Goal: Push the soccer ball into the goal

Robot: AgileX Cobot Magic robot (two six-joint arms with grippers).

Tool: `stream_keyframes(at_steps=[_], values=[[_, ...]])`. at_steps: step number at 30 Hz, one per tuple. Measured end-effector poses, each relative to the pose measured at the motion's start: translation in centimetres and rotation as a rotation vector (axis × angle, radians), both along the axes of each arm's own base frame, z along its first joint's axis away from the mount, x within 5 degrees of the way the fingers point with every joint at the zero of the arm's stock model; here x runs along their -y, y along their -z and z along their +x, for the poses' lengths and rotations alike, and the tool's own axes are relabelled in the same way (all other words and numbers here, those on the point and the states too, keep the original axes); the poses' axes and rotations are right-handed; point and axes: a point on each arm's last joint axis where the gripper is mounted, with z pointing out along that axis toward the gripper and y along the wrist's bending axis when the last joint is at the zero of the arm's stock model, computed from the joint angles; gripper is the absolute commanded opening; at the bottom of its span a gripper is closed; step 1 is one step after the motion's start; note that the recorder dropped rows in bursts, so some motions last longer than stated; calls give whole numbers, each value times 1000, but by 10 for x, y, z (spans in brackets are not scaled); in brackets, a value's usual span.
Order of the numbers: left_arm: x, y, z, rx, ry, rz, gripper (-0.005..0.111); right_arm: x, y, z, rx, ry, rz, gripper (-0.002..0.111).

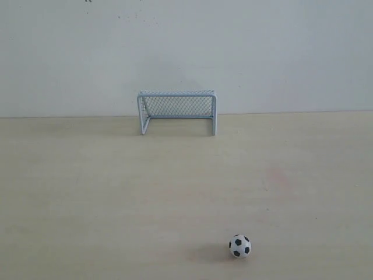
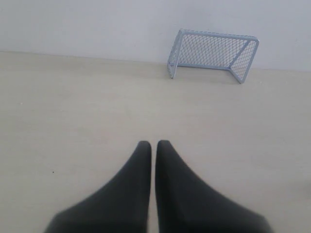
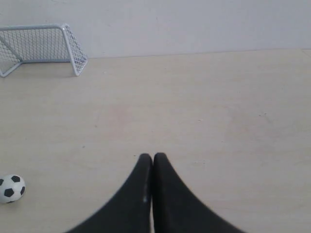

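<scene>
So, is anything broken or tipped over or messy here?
No, nothing looks wrong. The goal stands upright at the back of the table, and its net looks whole. The soccer ball sits apart from it, nearer the front and a bit to the right. The left gripper and right gripper are shut and empty.

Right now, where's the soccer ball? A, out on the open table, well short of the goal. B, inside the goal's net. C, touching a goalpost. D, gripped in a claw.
A: the soccer ball sits alone on the table near the front of the exterior view, the goal stands far back by the wall, and the left claw and right claw are shut on nothing.
</scene>
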Motion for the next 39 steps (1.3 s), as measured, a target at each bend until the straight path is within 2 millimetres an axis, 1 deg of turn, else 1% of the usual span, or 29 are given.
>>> stream_keyframes(at_steps=[9, 11, 13, 17, 19, 22, 23, 24, 25, 26, 27, 29, 30, 32, 35, 39], values=[[0, 0, 0, 0, 0, 0, 4, 0, 0, 0, 1, -1, -17, 0], [0, 0, 0, 0, 0, 0, 4, 1, -2, 1, 29, 1, -22, 0], [0, 0, 0, 0, 0, 0, 4, 1, -9, 2, 97, 5, -25, 0], [0, 0, 0, 0, 0, 0, 4, 2, -27, 3, 306, 21, -13, 0], [0, 0, 0, 0, 0, 0, 4, 3, -46, 0, 507, 38, 34, 0], [0, 0, 0, 0, 0, 0, 4, 5, -60, -3, 571, 47, 84, 0], [0, 0, 0, 0, 0, 0, 4, 4, -74, -7, 583, 43, 67, 0], [0, 0, 0, 0, 0, 0, 4, 4, -84, -10, 593, 41, 42, 0], [0, 0, 0, 0, 0, 0, 4, 4, -101, -11, 577, 36, -18, 0], [0, 0, 0, 0, 0, 0, 4, 3, -109, -10, 554, 32, -41, 0], [0, 0, 0, 0, 0, 0, 4, 2, -125, -4, 492, 21, -66, 0], [0, 0, 0, 0, 0, 0, 4, 1, -133, 8, 376, 3, -91, 0], [0, 0, 0, 0, 0, 0, 4, 0, -134, 15, 320, -5, -104, 0], [0, 0, 0, 0, 0, 0, 4, -2, -132, 33, 168, -28, -127, 0], [0, 0, 0, 0, 0, 0, 4, -4, -118, 61, -52, -57, -146, 0], [0, 0, 0, 0, 0, 0, 4, -6, -98, 89, -299, -88, -148, 0]])
